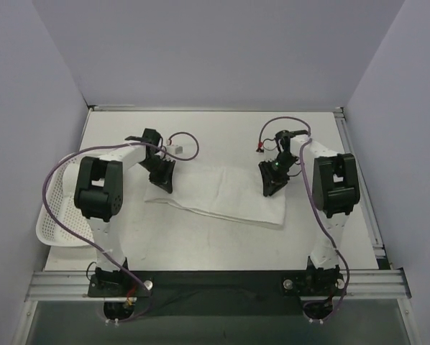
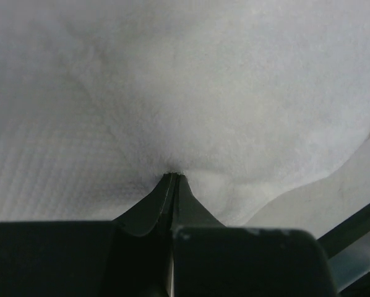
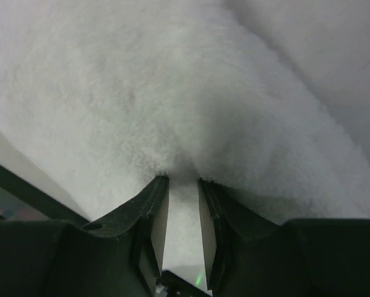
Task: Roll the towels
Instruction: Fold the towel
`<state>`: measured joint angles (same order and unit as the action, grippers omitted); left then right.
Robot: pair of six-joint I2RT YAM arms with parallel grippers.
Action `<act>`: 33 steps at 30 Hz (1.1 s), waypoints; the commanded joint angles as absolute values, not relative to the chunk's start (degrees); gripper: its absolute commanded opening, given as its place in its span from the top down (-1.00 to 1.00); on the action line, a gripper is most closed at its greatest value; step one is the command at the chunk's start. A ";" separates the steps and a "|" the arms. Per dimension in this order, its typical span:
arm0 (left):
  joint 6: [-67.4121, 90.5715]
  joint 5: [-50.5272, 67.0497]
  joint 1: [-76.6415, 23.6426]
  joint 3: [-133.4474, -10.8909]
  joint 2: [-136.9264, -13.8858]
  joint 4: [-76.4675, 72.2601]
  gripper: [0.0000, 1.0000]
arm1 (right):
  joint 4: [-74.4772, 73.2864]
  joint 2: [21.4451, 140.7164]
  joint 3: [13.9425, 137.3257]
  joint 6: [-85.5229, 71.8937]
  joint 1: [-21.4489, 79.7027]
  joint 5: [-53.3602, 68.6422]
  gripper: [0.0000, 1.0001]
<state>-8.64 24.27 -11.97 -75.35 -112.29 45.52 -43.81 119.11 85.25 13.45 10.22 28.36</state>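
Advice: with left jaws pressed together on towel [image 1: 226, 194] edge and right jaws slightly open against the cloth, turn both ends over together, level, low over worktop [image 1: 200, 248].

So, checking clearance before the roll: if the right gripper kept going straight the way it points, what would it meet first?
The towel. The right gripper has its tips pressed into the fabric, so any advance just pushes cloth, probably down onto the table underneath.
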 commanded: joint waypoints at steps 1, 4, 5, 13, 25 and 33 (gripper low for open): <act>-13.44 23.03 -12.48 -92.84 -124.57 40.69 1.00 | -48.60 111.20 73.88 13.18 14.21 35.13 0.45; -15.91 23.46 -12.57 -120.86 -138.04 48.05 1.00 | -51.32 101.89 68.31 16.52 21.69 45.25 0.19; -15.73 24.51 -12.66 -127.98 -141.03 50.60 0.99 | -52.11 98.56 68.55 17.57 22.75 46.48 0.13; -11.61 31.46 -12.66 -121.49 -127.77 50.03 0.14 | -54.14 98.43 76.11 16.43 11.97 44.22 -0.06; -21.85 34.20 -19.15 -71.47 -91.97 33.05 -0.36 | -45.97 106.44 66.38 11.08 13.78 48.25 0.13; -35.59 23.21 -35.05 -58.28 -78.06 31.91 -0.22 | -42.62 108.99 62.40 6.60 18.02 45.35 0.46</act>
